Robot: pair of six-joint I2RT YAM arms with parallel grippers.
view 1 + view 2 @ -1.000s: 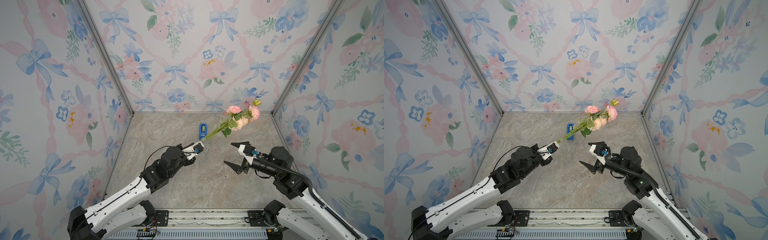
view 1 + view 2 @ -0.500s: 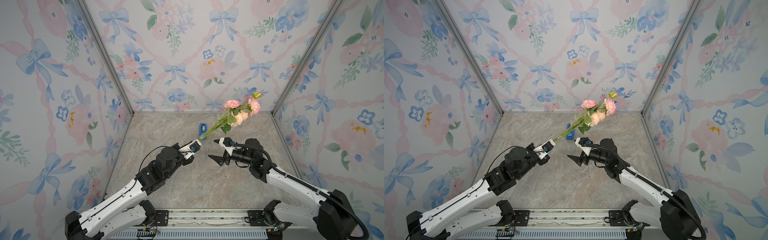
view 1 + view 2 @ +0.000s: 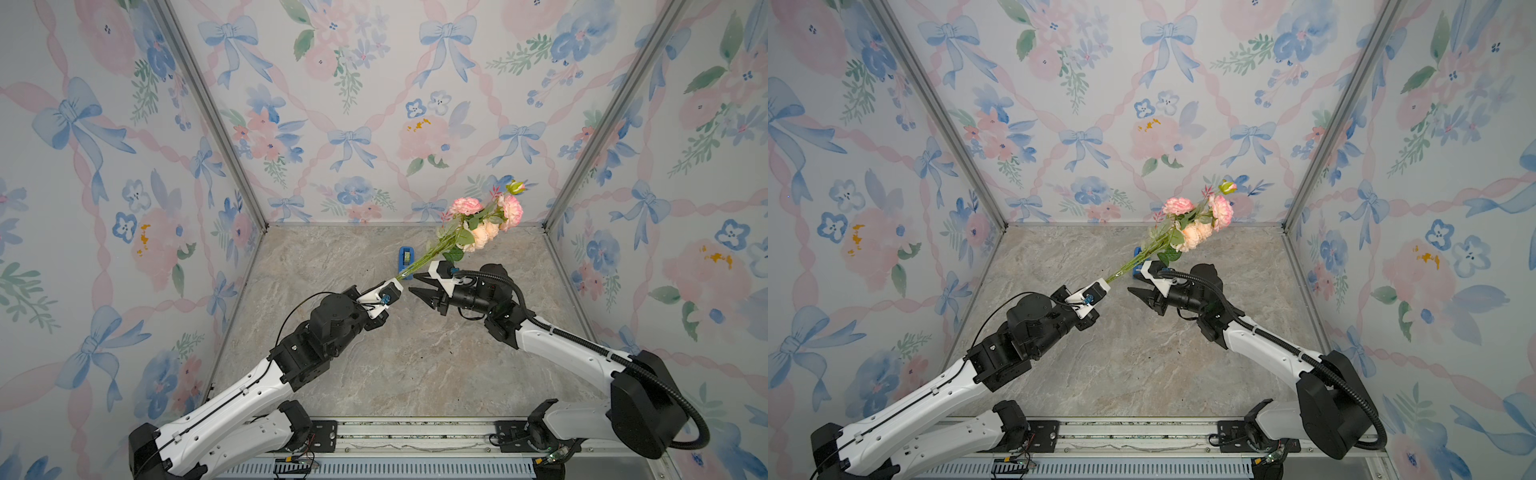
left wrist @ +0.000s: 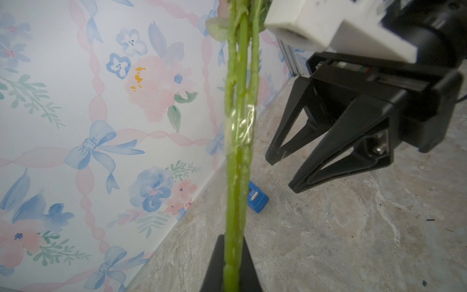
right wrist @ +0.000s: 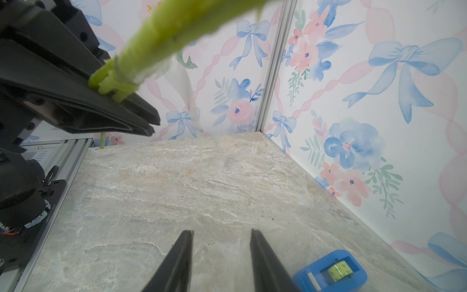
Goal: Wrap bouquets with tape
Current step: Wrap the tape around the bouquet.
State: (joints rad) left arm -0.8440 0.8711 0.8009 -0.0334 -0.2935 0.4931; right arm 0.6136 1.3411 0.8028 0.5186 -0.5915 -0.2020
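Observation:
The bouquet [image 3: 484, 222] [image 3: 1196, 226], pink and peach blooms on thin green stems [image 4: 238, 164], slants up toward the back wall. My left gripper [image 3: 395, 286] [image 4: 233, 240] is shut on the stem ends. A band of clear tape [image 4: 240, 126] circles the stems partway up. My right gripper [image 3: 415, 283] [image 5: 221, 231] is open just right of the left one, beside the lower stems, with nothing between its fingers. The tape sits in a blue dispenser [image 3: 407, 257] [image 5: 331, 271] on the floor behind the stems.
Floral-papered walls close in the marbled floor [image 3: 415, 365] on three sides, with metal corner posts [image 3: 582, 145]. A mounting rail [image 3: 395, 432] runs along the front edge. Both arms reach in from that rail.
My right gripper has swung left from the right side to the stems next to the left gripper, and its jaws have narrowed. The bouquet has tilted slightly higher.

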